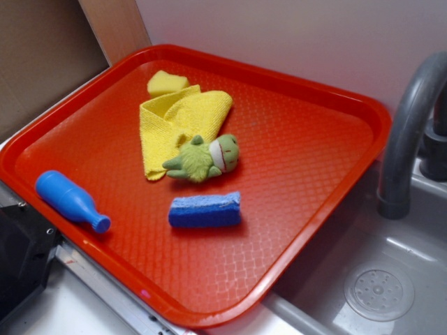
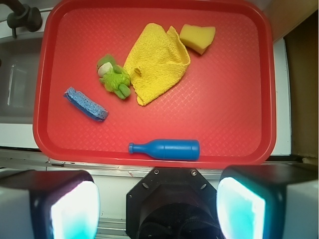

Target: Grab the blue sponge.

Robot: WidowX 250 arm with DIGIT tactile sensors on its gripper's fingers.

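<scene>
Barely started, honestly. Blue sponge (image 1: 204, 210) standing on its long edge on the red tray (image 1: 307, 181), toward the near edge in the exterior view, just below the green plush frog (image 1: 204, 159) and apart from it. Nothing touching it. Gripper (image 2: 158, 206) parked high, back off the tray's edge in the wrist view, fingers (image 2: 75, 211) spread wide with nothing between them. Looks like everything left to do: swing over toward the sponge, drop down, line up across its narrow side, squeeze. Blue bottle toy (image 2: 167, 149) sitting closest to the gripper, so easy to confuse. Yellow cloth (image 2: 157, 62) and yellow sponge (image 2: 198, 38) farther off. No brands, labels or readable writing anywhere.
</scene>
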